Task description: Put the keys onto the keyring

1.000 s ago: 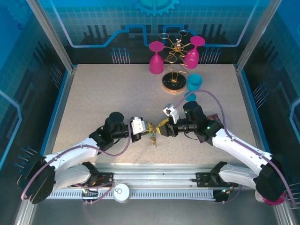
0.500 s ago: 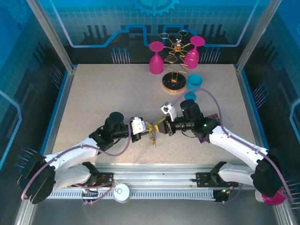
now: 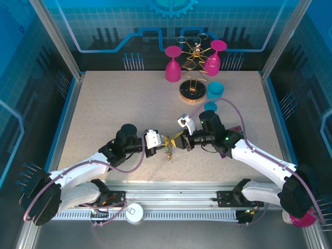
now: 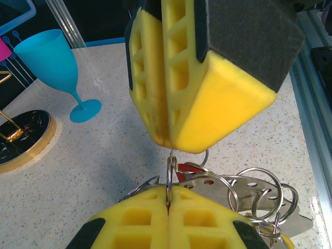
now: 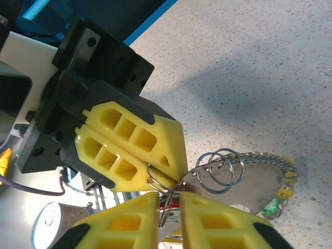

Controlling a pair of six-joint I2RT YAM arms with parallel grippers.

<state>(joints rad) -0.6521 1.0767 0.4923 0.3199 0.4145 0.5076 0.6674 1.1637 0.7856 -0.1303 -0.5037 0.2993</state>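
Left gripper [image 4: 168, 192], its yellow ribbed pads pressed together, pinches a thin silver wire ring [image 4: 169, 167]. The right gripper [image 4: 172, 147] is closing on the same ring from the opposite side, and the tips almost meet. A silver flat keyring with a silvery beaded edge [image 5: 271, 157] hangs beneath, half hidden by the fingers. With it are tiny metal keys with yellow, green and red plastic heads [image 5: 287, 190], blurred and partly cut off. They hang clear of the speckled beige table [image 3: 114, 104].

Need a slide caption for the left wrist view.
Tip to tip, left gripper shut and right gripper closing on one small split ring above the speckled table; cyan goblet behind.
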